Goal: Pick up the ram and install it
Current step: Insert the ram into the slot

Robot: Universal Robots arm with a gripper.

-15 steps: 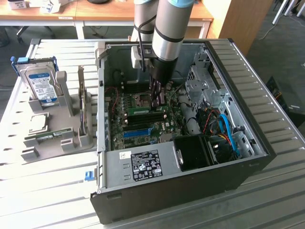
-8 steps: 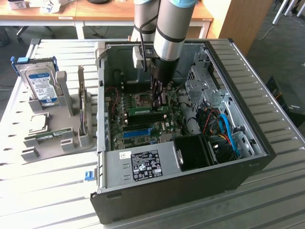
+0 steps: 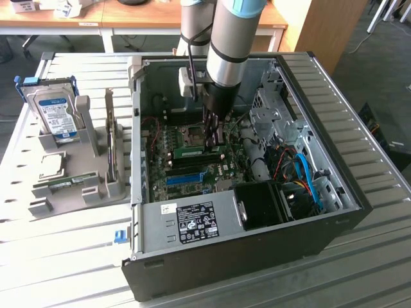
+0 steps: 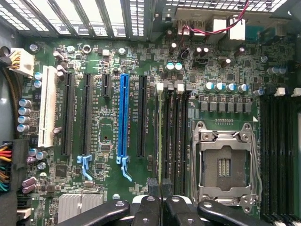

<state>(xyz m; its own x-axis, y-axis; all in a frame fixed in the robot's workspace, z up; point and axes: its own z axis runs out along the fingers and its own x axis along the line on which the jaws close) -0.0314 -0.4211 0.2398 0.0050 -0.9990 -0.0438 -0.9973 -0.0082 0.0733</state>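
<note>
Fingers of the gripper (image 3: 214,142) pinched shut on the ram (image 3: 192,152), inside the computer case (image 3: 257,256). On edge at the black memory slots (image 4: 176,136) beside the CPU socket (image 4: 225,165); long axis level, along the slots, reaching toward the exterior view's left.

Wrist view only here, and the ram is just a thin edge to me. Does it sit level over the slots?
Observer: In the exterior view the ram, held in the shut gripper, looks level along the black slots.
Operator: Any other stick lying around?
Observer: Yes, a second green stick lies in the grey rack at the exterior view's left.
</note>
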